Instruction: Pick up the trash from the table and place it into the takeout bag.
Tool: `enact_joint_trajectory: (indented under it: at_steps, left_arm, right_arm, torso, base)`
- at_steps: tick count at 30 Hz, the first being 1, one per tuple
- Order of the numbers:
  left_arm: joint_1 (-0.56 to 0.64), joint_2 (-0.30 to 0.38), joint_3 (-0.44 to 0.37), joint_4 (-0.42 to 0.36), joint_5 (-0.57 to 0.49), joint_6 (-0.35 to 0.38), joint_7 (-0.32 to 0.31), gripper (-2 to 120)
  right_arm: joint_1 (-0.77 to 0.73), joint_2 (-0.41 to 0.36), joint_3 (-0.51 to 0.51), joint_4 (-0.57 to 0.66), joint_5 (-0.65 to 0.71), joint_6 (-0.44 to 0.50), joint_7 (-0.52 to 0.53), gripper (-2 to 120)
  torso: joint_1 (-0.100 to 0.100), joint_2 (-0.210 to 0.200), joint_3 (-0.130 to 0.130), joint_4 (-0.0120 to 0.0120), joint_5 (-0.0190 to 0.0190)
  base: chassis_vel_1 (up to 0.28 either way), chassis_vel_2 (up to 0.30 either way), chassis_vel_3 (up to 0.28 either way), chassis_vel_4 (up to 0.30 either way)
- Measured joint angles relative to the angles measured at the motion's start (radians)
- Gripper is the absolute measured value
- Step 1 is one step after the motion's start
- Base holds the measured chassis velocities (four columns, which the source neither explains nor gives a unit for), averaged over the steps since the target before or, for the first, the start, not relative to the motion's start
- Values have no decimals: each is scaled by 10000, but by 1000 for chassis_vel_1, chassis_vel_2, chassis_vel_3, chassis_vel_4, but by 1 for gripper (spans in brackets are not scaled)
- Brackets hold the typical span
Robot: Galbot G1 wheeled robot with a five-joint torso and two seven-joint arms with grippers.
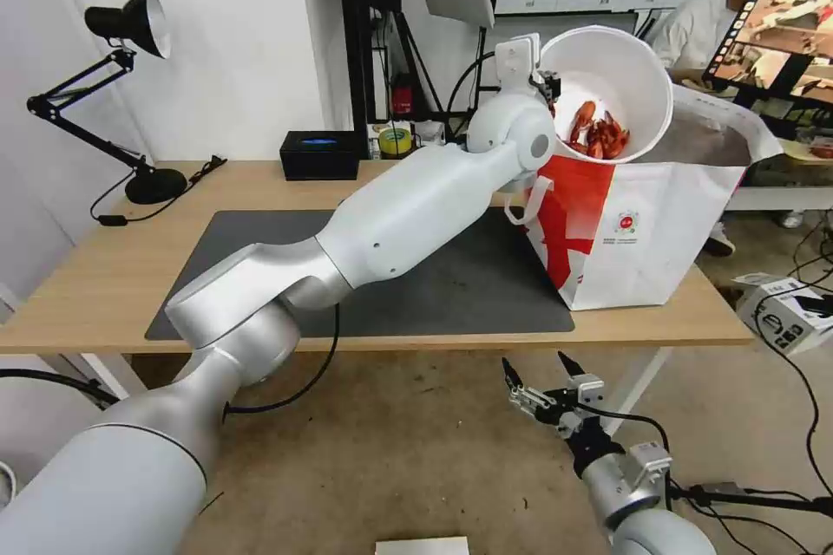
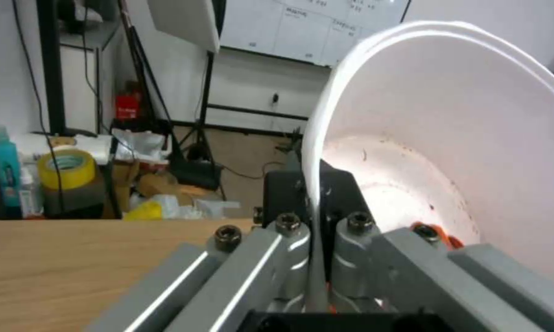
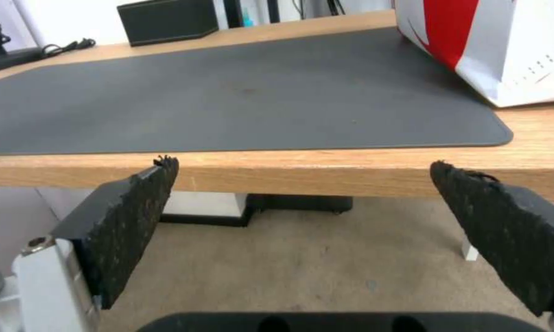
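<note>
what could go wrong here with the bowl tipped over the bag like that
The left gripper pinches only the thin rim of the white bowl, so the bowl may slip or flex. The bowl is tilted steeply above the takeout bag, and the crayfish shells could spill early, possibly past the bag's edge. The right gripper is held open in front of the table's edge, idle.

Head camera looks down across the table [image 1: 104, 277]; right wrist camera faces its front edge from about table-top height.

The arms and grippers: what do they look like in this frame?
Both arms are smooth white-and-silver shells with rounded joints. A black cable runs along the left arm. The left gripper has grey metal links with black screws. The right gripper has two black textured pads on silver mounts.
</note>
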Motion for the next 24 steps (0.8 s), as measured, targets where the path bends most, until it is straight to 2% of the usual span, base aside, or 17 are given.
enact_joint_trajectory:
  at_steps: [10, 15, 24]
  left_arm:
    - [193, 39, 132, -455, 278, 67, 149, 0]
    - [193, 180, 340, -740, 455, 252, 522, 0]
    - [187, 597, 686, -1247, 318, 969, 1078, 0]
  right_arm:
    - [0, 0, 0, 0, 0, 0, 0, 100]
    - [0, 0, 0, 0, 0, 0, 0, 100]
    - [0, 0, 0, 0, 0, 0, 0, 100]
  torso:
    - [0, 0, 0, 0, 0]
    - [0, 0, 0, 0, 0]
    - [0, 0, 0, 0, 0]
  base:
    - [0, 0, 0, 0]
    - [0, 0, 0, 0]
    - [0, 0, 0, 0]
